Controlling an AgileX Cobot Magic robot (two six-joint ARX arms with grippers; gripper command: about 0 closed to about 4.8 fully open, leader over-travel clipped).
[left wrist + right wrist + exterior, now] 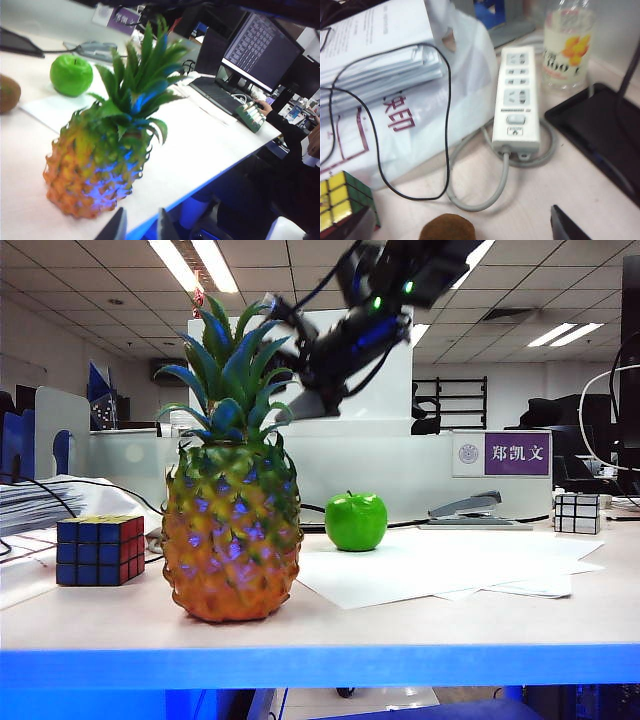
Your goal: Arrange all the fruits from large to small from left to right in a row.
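While the pineapple (231, 530) stands upright in the lower left-centre of the exterior view, its green crown rising toward the top of the frame, the green apple (355, 521) sits on the table (420, 625) to its right and farther back, at the edge of loose white paper sheets (450, 565). A coloured Rubik's cube (99, 550) rests at the left edge, a small silver-white cube (577, 512) at the far right beside a stapler (470, 508).

The right gripper (300, 400) hangs blurred in the upper centre, behind the crown, holding nothing. In its wrist view one dark fingertip (567, 225) shows at the lower right; the jaws stand wide apart. There the brown kiwi (447, 227) lies at the lower centre, near the Rubik's cube (342, 202) at lower left, with a white power strip (517, 97), a black cable (445, 115), a plastic bag (425, 107) and a bottle (569, 45) above.

The left gripper (137, 227) appears at the lower centre of its wrist view, fingers slightly parted, empty, just beside the pineapple (95, 165). The apple (71, 75) sits upper left, the kiwi (8, 93) at the left edge.
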